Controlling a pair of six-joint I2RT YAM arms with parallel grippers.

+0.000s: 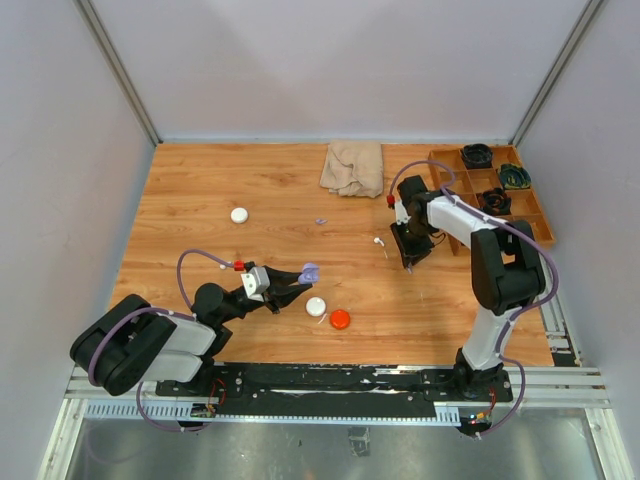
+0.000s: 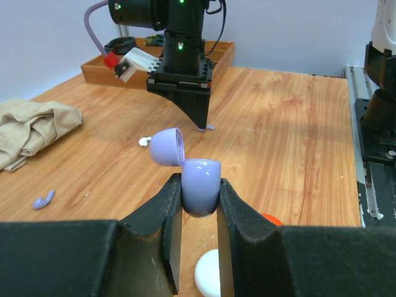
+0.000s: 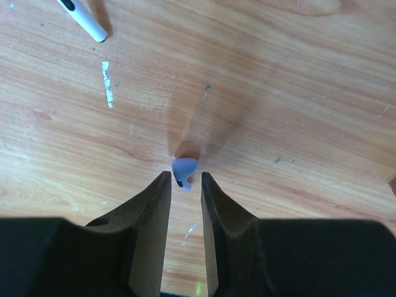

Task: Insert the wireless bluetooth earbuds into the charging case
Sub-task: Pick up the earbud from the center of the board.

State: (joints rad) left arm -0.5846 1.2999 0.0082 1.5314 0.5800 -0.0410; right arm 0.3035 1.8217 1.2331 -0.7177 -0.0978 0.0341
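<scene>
My left gripper (image 1: 297, 279) (image 2: 198, 193) is shut on the purple charging case (image 1: 309, 272) (image 2: 201, 184), which it holds above the table with the lid (image 2: 167, 146) flipped open. My right gripper (image 1: 408, 264) (image 3: 185, 177) points straight down at the table. Its jaws are still part open around a tiny purple earbud (image 3: 184, 171), whose stem (image 2: 210, 128) pokes out at the fingertips. A second purple earbud (image 1: 320, 220) (image 2: 43, 199) lies loose on the wood. A white earbud (image 1: 380, 241) (image 2: 144, 141) (image 3: 83, 18) lies left of the right gripper.
A white puck (image 1: 316, 306) (image 2: 208, 272) and a red puck (image 1: 340, 319) (image 2: 270, 219) lie just under the left gripper. Another white puck (image 1: 239, 214) sits far left. A beige cloth (image 1: 353, 166) (image 2: 31, 130) and a wooden compartment tray (image 1: 531, 205) (image 2: 99, 65) are at the back.
</scene>
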